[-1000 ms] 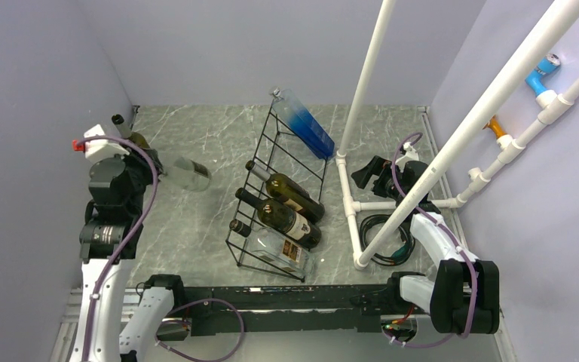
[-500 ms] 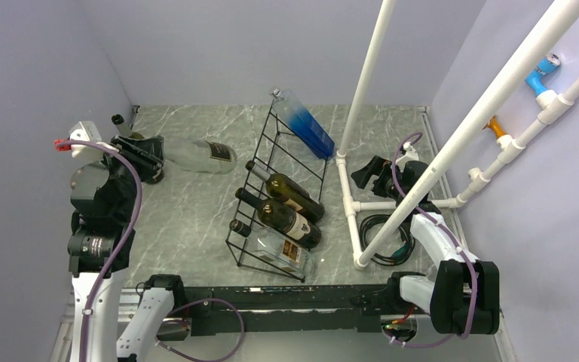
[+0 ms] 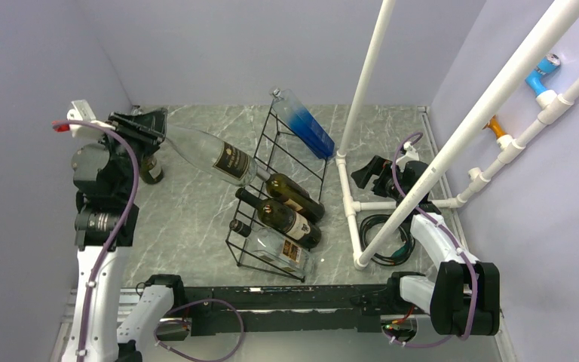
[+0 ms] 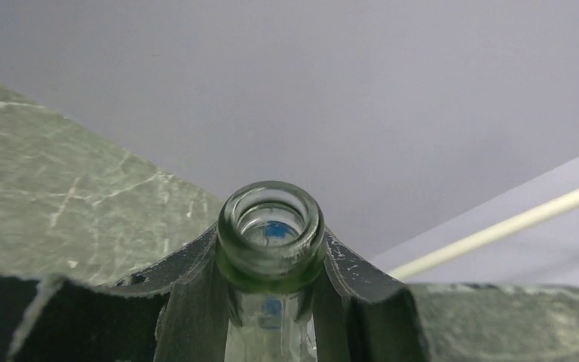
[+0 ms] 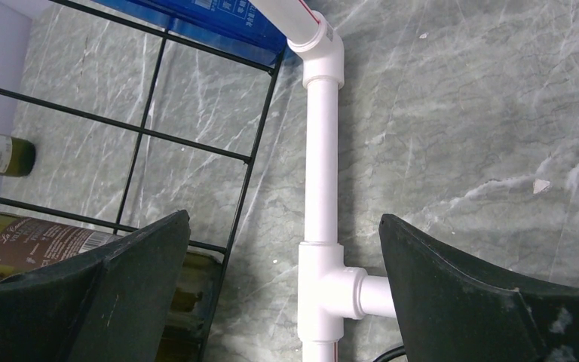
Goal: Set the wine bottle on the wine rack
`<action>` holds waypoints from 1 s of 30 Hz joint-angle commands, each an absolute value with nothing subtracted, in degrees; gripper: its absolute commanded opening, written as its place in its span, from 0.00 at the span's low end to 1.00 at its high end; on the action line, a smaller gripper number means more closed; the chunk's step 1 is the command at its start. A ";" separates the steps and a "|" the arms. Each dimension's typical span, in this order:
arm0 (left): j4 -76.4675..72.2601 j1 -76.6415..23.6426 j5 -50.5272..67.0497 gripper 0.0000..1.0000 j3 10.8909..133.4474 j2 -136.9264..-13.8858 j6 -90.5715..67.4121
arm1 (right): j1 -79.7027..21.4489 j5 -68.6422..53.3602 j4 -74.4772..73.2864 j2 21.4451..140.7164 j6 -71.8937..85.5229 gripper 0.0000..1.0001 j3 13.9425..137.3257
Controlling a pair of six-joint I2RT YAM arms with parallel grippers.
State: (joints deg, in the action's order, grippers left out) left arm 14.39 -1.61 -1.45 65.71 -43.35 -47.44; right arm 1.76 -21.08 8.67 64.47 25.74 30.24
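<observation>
Wine bottle (image 3: 215, 157) points base-first at wine rack (image 3: 294, 154) (left gripper (image 3: 151, 129) holding).

The flat stone worktop (image 3: 188, 226) is grey-green with thin white lines, like marble. The thin-wire wine rack (image 3: 279, 154) is black. The see-through glass wine bottle (image 3: 209, 153) has a black label, and its mouth looks pale green. A tall flat-sided bottle (image 3: 307, 127) fades from clear to deep blue. Two dark green bottles (image 3: 279, 215) have cream labels. The plastic pipes (image 3: 368, 83) are white, with one blue joint (image 3: 540, 78) and one orange joint (image 3: 496, 127). The walls (image 3: 234, 45) are pale lilac.
</observation>
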 commanded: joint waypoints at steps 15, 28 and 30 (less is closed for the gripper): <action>-4.07 -15.00 -7.47 0.00 86.84 -65.04 -54.99 | 1.58 -20.97 10.82 64.55 25.49 1.00 30.91; -8.58 -22.18 -13.61 0.00 89.40 -76.73 -53.60 | 1.58 -21.09 10.81 64.85 25.49 1.00 30.91; -8.80 -22.92 -14.04 0.00 89.79 -78.42 -53.61 | 1.53 -20.95 10.81 64.71 25.48 1.00 30.94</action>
State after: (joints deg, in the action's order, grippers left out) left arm 4.91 -21.69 -11.11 84.36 -78.28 -48.86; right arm 1.76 -21.08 8.67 64.82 25.76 30.24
